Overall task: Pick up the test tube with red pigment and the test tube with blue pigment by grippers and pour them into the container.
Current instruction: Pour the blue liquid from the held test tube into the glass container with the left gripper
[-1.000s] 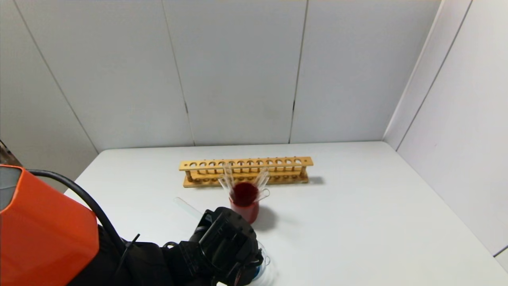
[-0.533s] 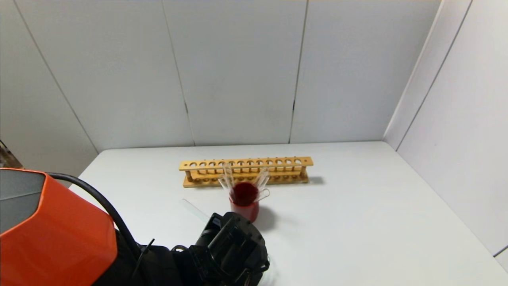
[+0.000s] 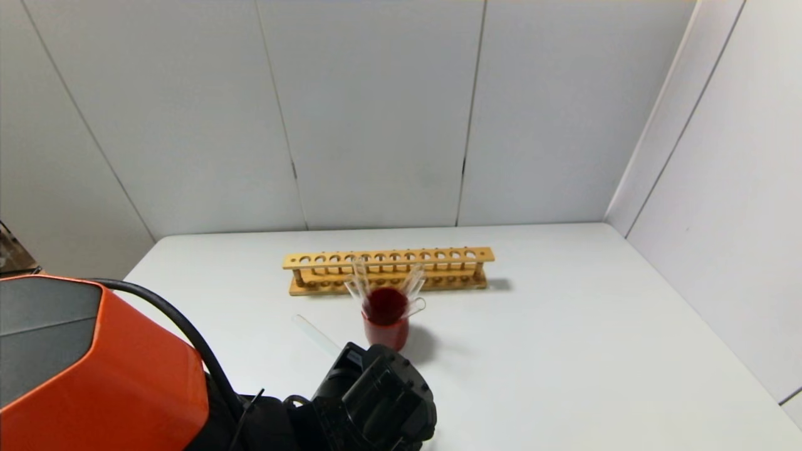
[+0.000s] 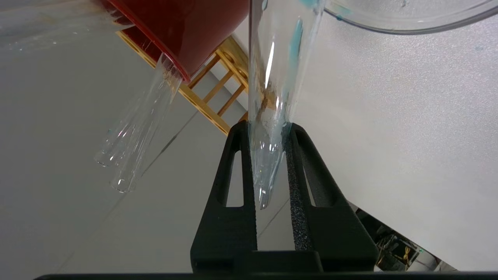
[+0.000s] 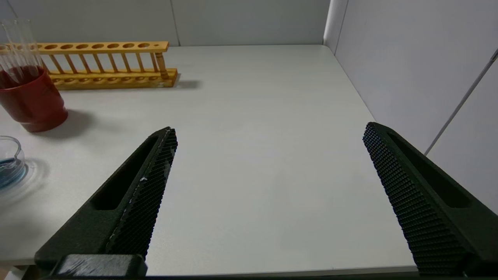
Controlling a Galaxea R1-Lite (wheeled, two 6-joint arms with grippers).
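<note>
Pinching the test tube with blue pigment near its round end, the left gripper risks slippage over the container; the right gripper is held spread.

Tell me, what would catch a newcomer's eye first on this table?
Probably the beaker of dark red liquid at the table's middle, with clear tubes leaning in it, before a wooden test tube rack. Nearer the robot, the left gripper pinches a tilted test tube with blue pigment by the container, which already holds blue liquid. The right gripper waits open.
</note>
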